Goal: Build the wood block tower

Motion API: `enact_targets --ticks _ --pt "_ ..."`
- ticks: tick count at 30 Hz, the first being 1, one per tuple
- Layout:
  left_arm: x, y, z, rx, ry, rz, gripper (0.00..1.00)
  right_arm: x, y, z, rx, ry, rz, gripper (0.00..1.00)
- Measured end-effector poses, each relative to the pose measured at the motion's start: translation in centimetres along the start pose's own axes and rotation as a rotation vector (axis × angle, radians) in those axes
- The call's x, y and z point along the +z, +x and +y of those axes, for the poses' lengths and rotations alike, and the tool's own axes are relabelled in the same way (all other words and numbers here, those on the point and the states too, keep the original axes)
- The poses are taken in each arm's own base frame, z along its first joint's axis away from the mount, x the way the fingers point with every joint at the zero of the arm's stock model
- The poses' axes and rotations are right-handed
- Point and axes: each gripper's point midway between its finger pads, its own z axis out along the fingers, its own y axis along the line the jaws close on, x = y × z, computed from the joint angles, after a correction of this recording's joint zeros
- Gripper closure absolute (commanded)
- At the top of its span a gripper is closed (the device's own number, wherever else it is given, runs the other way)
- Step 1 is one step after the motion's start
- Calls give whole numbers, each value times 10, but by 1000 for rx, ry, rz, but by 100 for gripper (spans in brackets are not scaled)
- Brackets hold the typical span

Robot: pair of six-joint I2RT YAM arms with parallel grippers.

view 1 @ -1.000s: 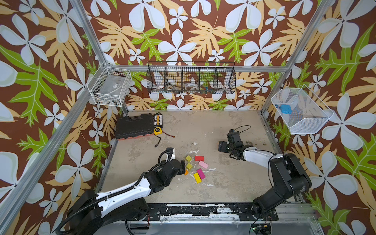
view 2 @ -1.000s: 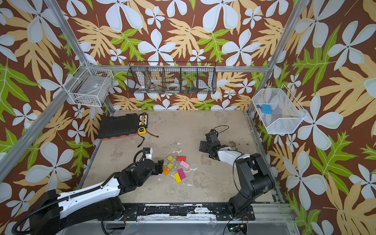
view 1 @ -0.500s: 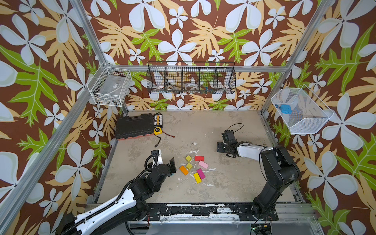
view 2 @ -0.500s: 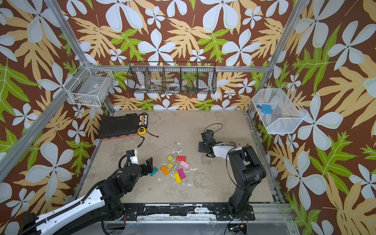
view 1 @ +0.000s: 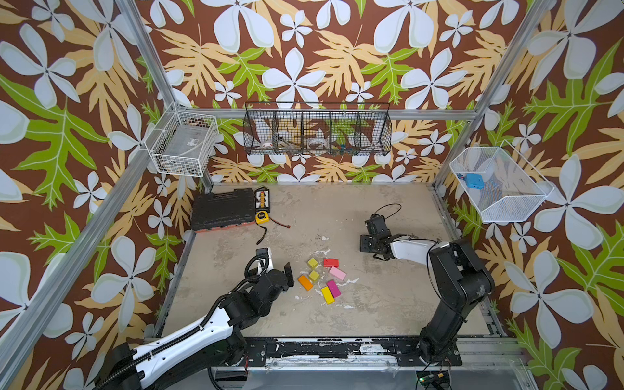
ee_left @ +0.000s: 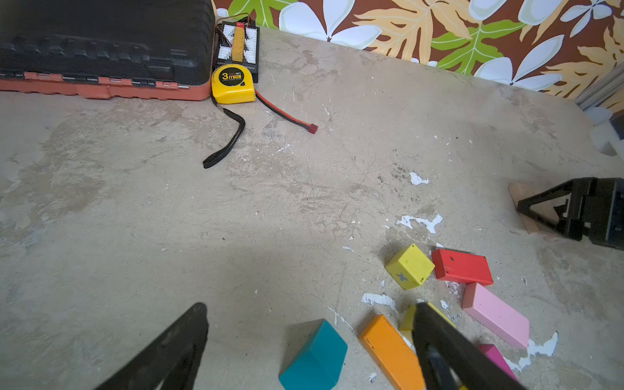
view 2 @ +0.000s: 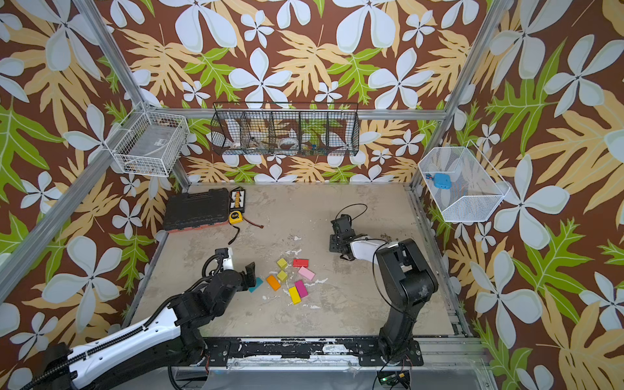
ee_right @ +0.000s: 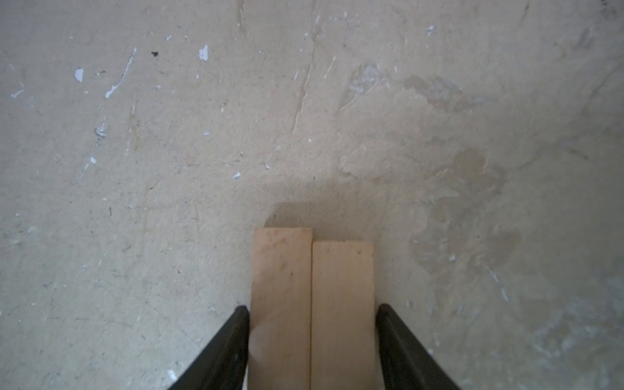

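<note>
Two tan planks pinched at edges, right gripper — left gripper wide, empty.

I work in a robotics lab cell: aluminium frame, leaf-print walls, wire baskets hung on them, a scuffed tabletop and a tool case.

1. My left gripper is held up above the table at the left edge of the wood blocks, just beside the teal roof piece.
2. The orange brick, yellow-green cubes, red brick and pink brick lie singly on the table. The magenta brick lies against the yellow brick.
3. My right gripper points down, well apart from them.
4. The black tool case and yellow tape measure sit at the back left.
</note>
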Motion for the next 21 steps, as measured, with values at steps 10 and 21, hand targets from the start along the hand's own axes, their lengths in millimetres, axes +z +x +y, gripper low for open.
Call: enact_targets --ticks 10,21 --pt "-3 -3 0 -14 11 -13 5 4 -1 3 68 10 -19 48" --pt "-2 -3 0 -16 10 -11 5 8 -7 9 84 32 -46 46"
